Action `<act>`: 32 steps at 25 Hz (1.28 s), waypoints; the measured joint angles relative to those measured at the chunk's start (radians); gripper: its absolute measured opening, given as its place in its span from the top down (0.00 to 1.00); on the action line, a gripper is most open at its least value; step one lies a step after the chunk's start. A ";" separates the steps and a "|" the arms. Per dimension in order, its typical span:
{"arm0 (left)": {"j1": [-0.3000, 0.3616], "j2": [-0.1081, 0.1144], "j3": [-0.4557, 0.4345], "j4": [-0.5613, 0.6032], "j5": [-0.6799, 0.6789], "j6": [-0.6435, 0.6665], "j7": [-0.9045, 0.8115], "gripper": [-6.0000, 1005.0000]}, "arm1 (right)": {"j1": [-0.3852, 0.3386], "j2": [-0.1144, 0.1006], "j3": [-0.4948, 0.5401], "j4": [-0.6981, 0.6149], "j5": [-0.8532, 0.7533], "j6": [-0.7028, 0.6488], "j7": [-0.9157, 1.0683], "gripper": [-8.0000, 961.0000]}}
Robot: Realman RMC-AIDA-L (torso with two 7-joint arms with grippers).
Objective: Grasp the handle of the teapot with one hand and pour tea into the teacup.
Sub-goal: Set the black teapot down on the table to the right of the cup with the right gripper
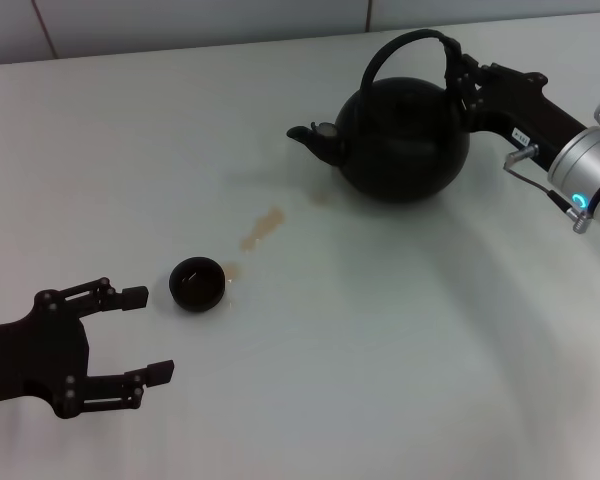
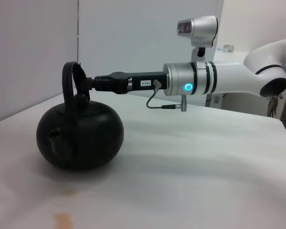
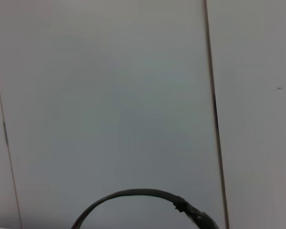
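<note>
On the white table (image 1: pixel 380 380) (tea-stained), right end effector (image 1: pixel 467 88) grips the teapot's handle (image 1: pixel 400 45).

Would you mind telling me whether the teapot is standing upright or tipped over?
Upright: the teapot sits flat on the table, its handle arching straight above it, with the right gripper at the handle.

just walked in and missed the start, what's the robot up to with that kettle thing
The right gripper is clamped on the arched handle of the black teapot, which sits upright on the white table, spout toward the teacup. The cup stands apart from the pot, with brownish tea stains on the table between them. The left gripper rests open beside the cup, not touching it. Nothing is being poured at this moment.
</note>
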 joint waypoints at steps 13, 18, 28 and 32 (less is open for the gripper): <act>0.000 0.000 0.000 -0.013 0.000 0.000 0.011 0.15 | 0.002 0.001 0.000 0.010 -0.003 0.011 -0.001 0.91; 0.001 0.000 0.000 -0.013 0.000 0.000 0.011 0.15 | 0.010 0.001 -0.011 0.009 -0.003 0.039 -0.001 0.91; 0.001 0.000 0.000 -0.012 0.000 0.000 0.012 0.15 | 0.012 0.001 -0.011 0.009 -0.003 0.043 -0.001 0.91; -0.001 0.000 0.000 -0.012 0.000 0.000 0.012 0.15 | 0.012 0.001 -0.013 0.003 -0.005 0.040 -0.001 0.89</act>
